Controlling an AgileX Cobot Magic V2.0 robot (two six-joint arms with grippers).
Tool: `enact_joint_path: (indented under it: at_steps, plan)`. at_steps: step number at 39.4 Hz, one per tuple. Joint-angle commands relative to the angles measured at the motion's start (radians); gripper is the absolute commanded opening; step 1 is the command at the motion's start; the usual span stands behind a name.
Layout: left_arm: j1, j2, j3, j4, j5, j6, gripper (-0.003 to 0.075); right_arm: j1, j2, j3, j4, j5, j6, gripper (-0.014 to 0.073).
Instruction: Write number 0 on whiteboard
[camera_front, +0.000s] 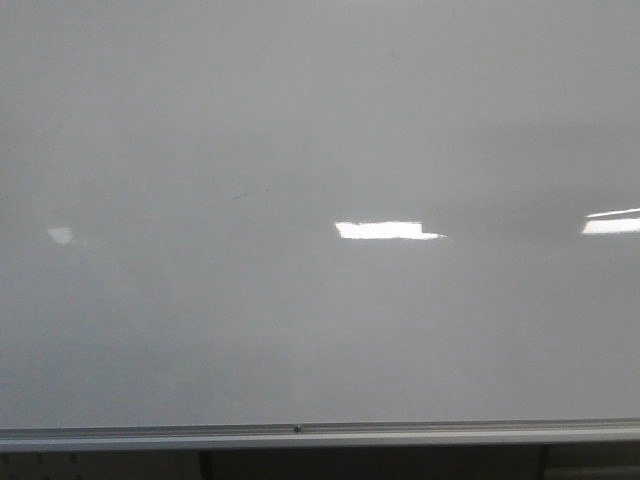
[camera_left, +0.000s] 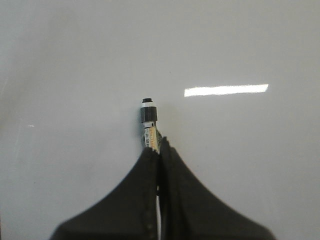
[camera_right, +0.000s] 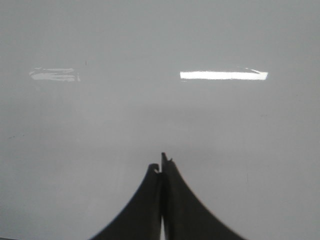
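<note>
We face the whiteboard (camera_front: 300, 120), which fills the front view; its frame edge (camera_front: 320, 433) runs along the bottom. In the left wrist view our left gripper (camera_left: 159, 150) sits before the board with a marker (camera_left: 149, 117) clamped between its fingers, tip toward the board. Our right gripper (camera_right: 161, 167), fingers together, likewise sits before the board.
</note>
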Motion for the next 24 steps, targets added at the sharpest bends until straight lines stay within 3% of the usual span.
enact_joint_path:
  at_steps: [1, 5, 9, 12, 19, 24]
  plan:
    - [-0.006, 0.012, -0.037, 0.001, -0.07, -0.013, 0.0066, 0.002, 0.015, -0.04, 0.008, -0.066, 0.002, -0.0008]
    - [-0.006, 0.012, -0.037, 0.001, -0.066, -0.013, 0.0281, 0.002, 0.015, -0.04, 0.008, -0.066, 0.002, 0.0153]
    - [-0.006, 0.012, -0.037, 0.001, -0.064, -0.013, 0.0562, 0.002, 0.015, -0.04, 0.008, -0.063, 0.002, 0.0346]
    - [-0.006, 0.012, -0.037, 0.001, -0.064, -0.013, 0.0658, 0.002, 0.015, -0.04, 0.008, -0.06, 0.002, 0.0442]
    - [-0.006, 0.04, -0.037, -0.008, -0.064, -0.013, 0.0673, 0.002, 0.015, -0.04, 0.008, -0.06, 0.002, 0.0475]
    - [-0.006, 0.189, -0.073, -0.032, -0.038, -0.013, 0.0673, 0.002, 0.015, -0.04, 0.008, -0.06, 0.002, 0.0475]
